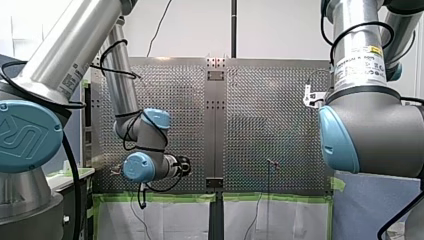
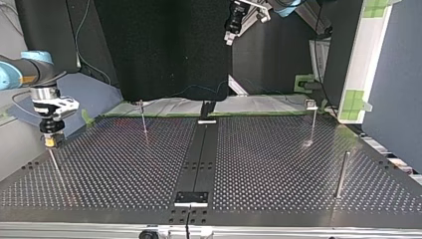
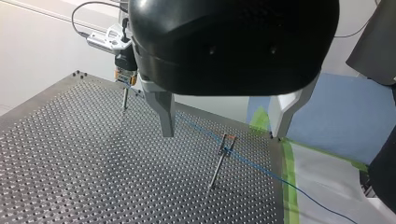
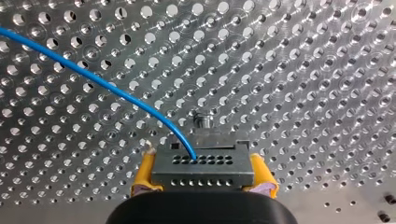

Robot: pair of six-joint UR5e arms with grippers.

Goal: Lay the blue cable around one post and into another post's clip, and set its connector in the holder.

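Gripping the grey connector between its yellow pads, my right gripper hangs over a thin post near the top view's left edge of the perforated table. In the right wrist view the post's tip sits just ahead of the connector; contact between them cannot be told.

The blue cable leaves one hole in the connector's upper row and curves away over the table. In the left wrist view it runs from the right gripper to a clip post, crosses the clip at that post's head (seated or only resting against it: cannot tell), then goes on past the green tape and off the table's edge.

My left gripper is raised well above the table, its pale fingers spread wide with nothing between them.

Other fixtures, top view: a second clip-headed post and a plain post at the right, and a black rail down the middle.

Writing: a white label with a yellow corner on my right arm, its print too small to read; an embossed logo on the blue cap at the front view's left, cut by the edge.
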